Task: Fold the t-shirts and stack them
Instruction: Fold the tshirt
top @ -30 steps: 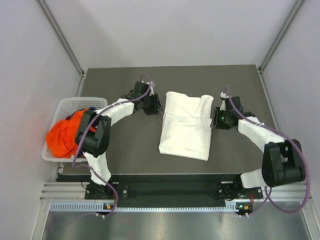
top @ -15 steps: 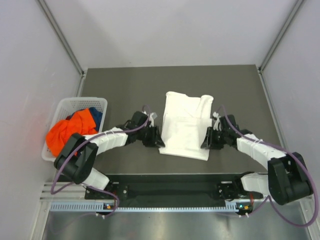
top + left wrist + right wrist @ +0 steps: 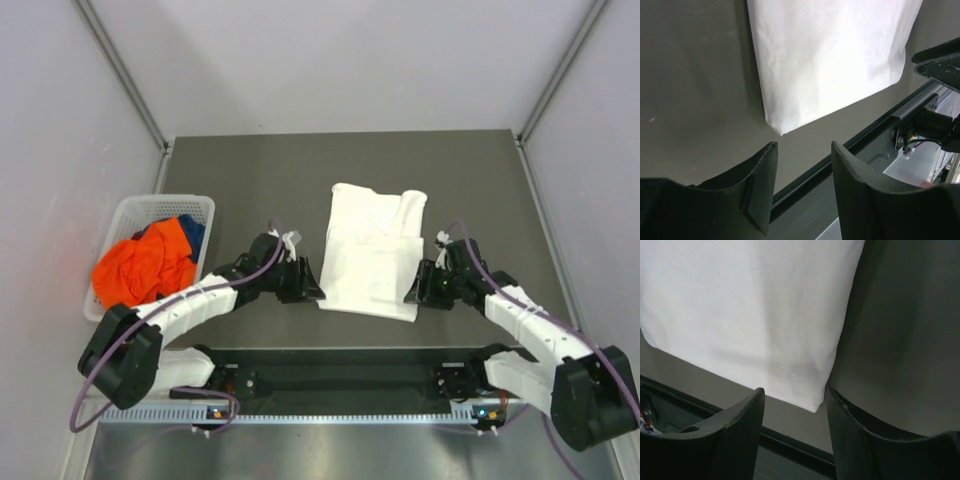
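Plainly spread and empty, left hand (image 3: 802, 185) and right hand (image 3: 795, 440) each have a white t-shirt (image 3: 370, 265) corner just ahead; pinching one layer could undo the fold.

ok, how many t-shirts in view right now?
3. A white t-shirt lies partly folded in the middle of the table; an orange t-shirt fills the white basket at the left; a dark blue t-shirt peeks out beside it. More may be hidden underneath.
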